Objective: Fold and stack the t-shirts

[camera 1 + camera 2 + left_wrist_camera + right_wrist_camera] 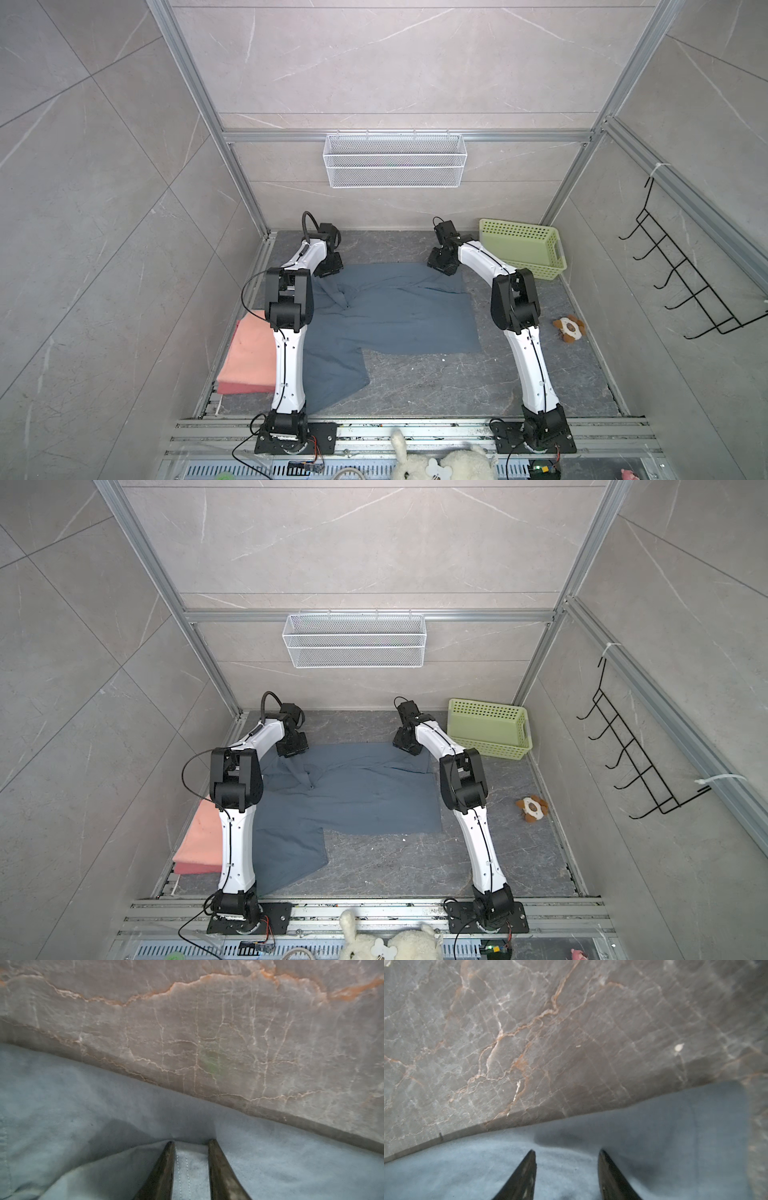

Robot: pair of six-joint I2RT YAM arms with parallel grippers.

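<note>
Two arms reach to the far edge of the blue-grey shirt [395, 316], which lies spread over the middle of the dark stone table [457, 386], one sleeve trailing toward the near rail on the left and a knot of creases left of its centre. The left gripper [330, 266] sits on the shirt's far-left corner. In its wrist view [191, 1142] the fingers [166, 1167] stand a little apart with a stitched hem lying between them, and I cannot tell whether they pinch it. The right gripper [442, 264] is at the far-right corner; from its wrist [566, 1152] the fingers [525, 1176] are spread wide over flat cloth, gripping nothing. Folded pink shirts [249, 353] are stacked at the table's left edge, just beside the blue sleeve, and the left arm crosses in front of them and hides their right side. A green basket [523, 249] stands in the far-right corner, close behind the right arm, whose forearm covers its near-left corner. A small brown-and-white toy [569, 328] lies near the right wall, well apart from the shirt. On the back wall hangs a white wire tray [395, 166], and on the right wall a black hook rack [681, 282]. A white plush [440, 463] lies below the front rail.
</note>
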